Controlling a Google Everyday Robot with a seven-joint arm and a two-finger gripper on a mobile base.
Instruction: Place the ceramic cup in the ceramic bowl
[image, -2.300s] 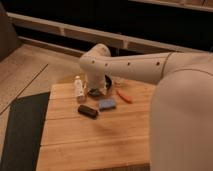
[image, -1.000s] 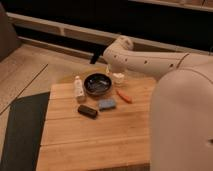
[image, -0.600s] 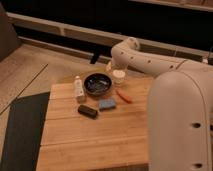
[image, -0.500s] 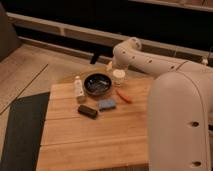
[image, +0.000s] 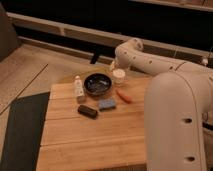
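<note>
Wooden table (image: 90, 145) in a dim room, dark wall beyond. Near its far edge stands the cream cup (image: 119, 76), upright, just right of the dark bowl (image: 97, 84). Close over the cup's far-left side hangs the gripper (image: 114, 66); cannot tell its state. Likely light, rigid, glazed-slick, easily chipped: best pinched across the rim, set down softly.

- Wooden bench (image: 90, 145), its far edge just under the pincer (image: 113, 65).
- Slim white bottle (image: 78, 87), upright near the left edge.
- Black block (image: 87, 111), lying flat.
- Blue sponge (image: 107, 104), just right of the block.
- Orange-red tool (image: 124, 96), beside the sponge.
- Dark mat (image: 22, 130) on the floor at the left.
</note>
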